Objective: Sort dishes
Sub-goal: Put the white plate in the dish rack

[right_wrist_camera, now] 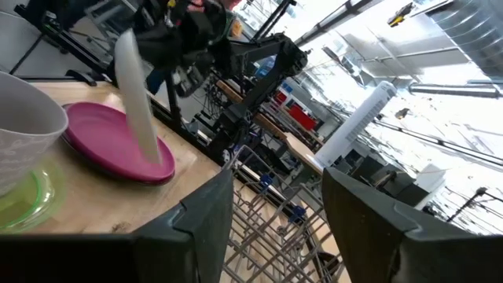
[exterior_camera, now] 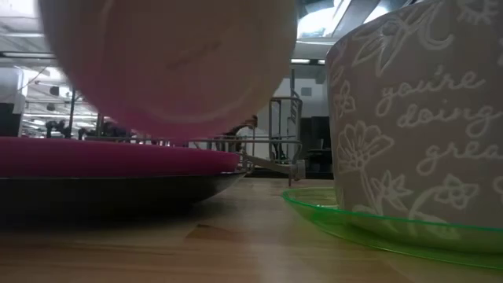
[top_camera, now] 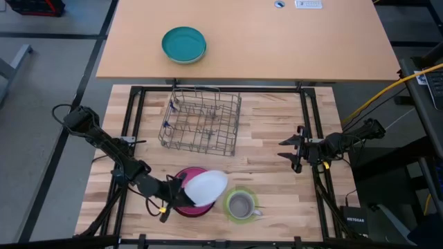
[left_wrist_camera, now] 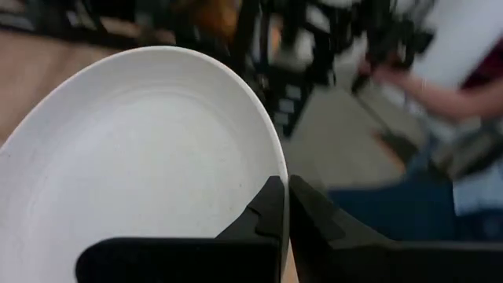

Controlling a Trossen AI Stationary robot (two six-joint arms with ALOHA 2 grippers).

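One round white plate (top_camera: 206,186), smooth, glossy, pinched at rim by left gripper (left_wrist_camera: 284,206), tilted above magenta plate (top_camera: 190,205). Grey floral mug (exterior_camera: 416,118) reads "you're doing great", on translucent lime-green saucer (exterior_camera: 369,226). Right gripper (top_camera: 289,155) idle, fingers apart.

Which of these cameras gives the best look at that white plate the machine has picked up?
The left wrist view: the white plate fills it, its rim pinched by the left tool. The high view shows it small, above the magenta plate. The low view shows only a blurred underside; the right wrist view sees it edge-on.
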